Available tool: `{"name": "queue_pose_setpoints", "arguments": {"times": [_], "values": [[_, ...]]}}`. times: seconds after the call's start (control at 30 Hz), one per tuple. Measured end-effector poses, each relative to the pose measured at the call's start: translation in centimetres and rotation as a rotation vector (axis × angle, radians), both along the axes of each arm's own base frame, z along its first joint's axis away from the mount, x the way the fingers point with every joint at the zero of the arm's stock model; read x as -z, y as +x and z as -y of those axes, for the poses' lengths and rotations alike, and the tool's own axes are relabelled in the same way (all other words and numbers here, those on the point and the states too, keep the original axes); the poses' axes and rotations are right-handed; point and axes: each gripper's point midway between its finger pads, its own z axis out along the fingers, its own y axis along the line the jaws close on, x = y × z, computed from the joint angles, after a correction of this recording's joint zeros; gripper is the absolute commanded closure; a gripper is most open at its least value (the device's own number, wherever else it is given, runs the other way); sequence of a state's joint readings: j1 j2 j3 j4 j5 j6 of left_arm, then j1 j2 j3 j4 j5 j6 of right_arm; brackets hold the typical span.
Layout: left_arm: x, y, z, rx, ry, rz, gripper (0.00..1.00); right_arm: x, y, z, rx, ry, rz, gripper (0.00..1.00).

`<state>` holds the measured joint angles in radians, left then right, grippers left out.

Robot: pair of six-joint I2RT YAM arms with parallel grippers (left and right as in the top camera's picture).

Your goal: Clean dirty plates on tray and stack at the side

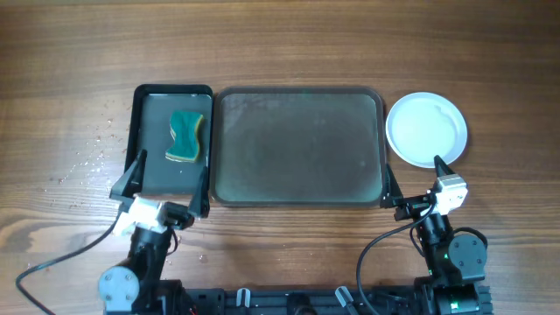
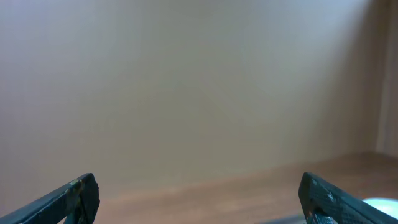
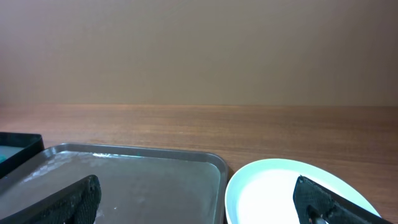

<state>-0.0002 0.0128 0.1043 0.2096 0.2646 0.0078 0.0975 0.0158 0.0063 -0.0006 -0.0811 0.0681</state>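
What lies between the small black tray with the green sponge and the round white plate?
The large dull brown-grey rectangular tray lies there, filling nearly the whole stretch, as the overhead view shows.

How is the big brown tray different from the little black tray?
The big tray is brown-grey and wide; the black tray is darker and narrower. The big tray holds nothing; the black tray holds a green sponge. Both are rectangles with raised rims.

Left hand, fingers wide apart, before beige wall, wooden table below.
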Motion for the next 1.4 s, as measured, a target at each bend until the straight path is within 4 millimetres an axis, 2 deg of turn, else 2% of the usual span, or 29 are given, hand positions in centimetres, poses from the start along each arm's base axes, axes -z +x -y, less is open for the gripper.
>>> {"name": "queue_pose_setpoints", "arguments": {"times": [0.43, 0.63, 1.03, 1.4], "values": [[6.2, 1.6, -0.5, -0.020, -0.015, -0.173, 0.00, 0.0, 0.0, 0.0, 0.000, 0.000, 0.000, 0.00], [10.6, 1.8, -0.6, -0.026, -0.017, -0.354, 0.00, 0.0, 0.0, 0.0, 0.000, 0.000, 0.000, 0.00], [10.8, 2.0, -1.8, -0.083, -0.026, -0.361, 0.00, 0.0, 0.0, 0.0, 0.000, 0.000, 0.000, 0.00], [10.8, 2.0, -2.0, -0.089, -0.027, -0.360, 0.00, 0.0, 0.0, 0.0, 0.000, 0.000, 0.000, 0.00]]}}
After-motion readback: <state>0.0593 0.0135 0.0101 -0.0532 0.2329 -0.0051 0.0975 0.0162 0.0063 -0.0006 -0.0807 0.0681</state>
